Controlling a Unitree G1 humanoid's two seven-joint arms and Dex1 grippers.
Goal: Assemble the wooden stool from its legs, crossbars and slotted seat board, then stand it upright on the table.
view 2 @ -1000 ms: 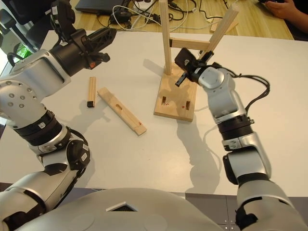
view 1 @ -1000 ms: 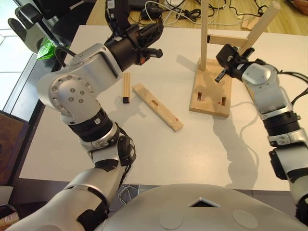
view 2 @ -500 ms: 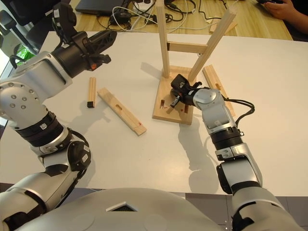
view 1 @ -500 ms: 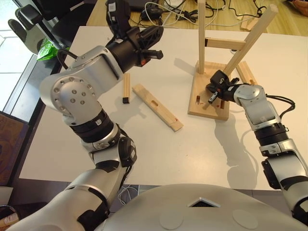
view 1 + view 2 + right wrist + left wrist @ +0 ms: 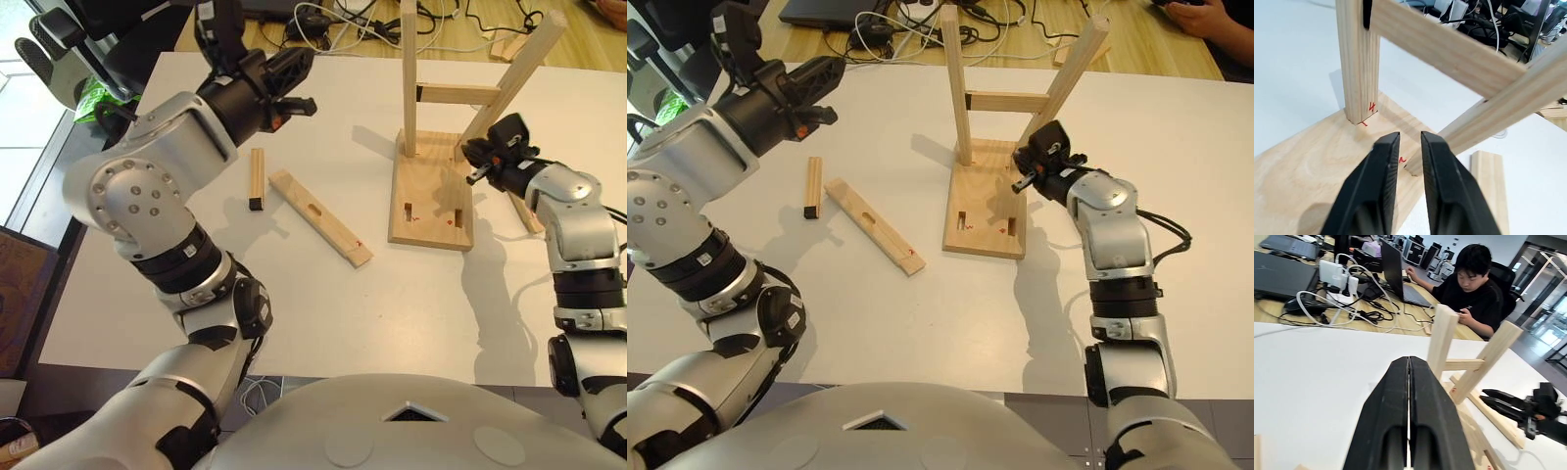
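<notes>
- The slotted seat board (image 5: 431,233) lies flat on the white table (image 5: 323,313), right of centre.
- One leg (image 5: 409,78) stands upright at the board's far left corner. A second leg (image 5: 514,78) leans to the right, and its foot meets the board at the far right corner.
- A crossbar (image 5: 458,94) joins these two legs partway up.
- The right tool (image 5: 1409,138) hangs just above the board beside the leaning leg's foot. Its fingers are a narrow gap apart and grip nothing.
- The left tool (image 5: 1409,363) is raised over the far left of the table, with its fingers pressed together and empty.
- A short stick (image 5: 257,178) and a longer slotted bar (image 5: 320,216) lie loose on the table left of the board.
- Another long piece (image 5: 1488,181) lies flat just to the board's right.
</notes>
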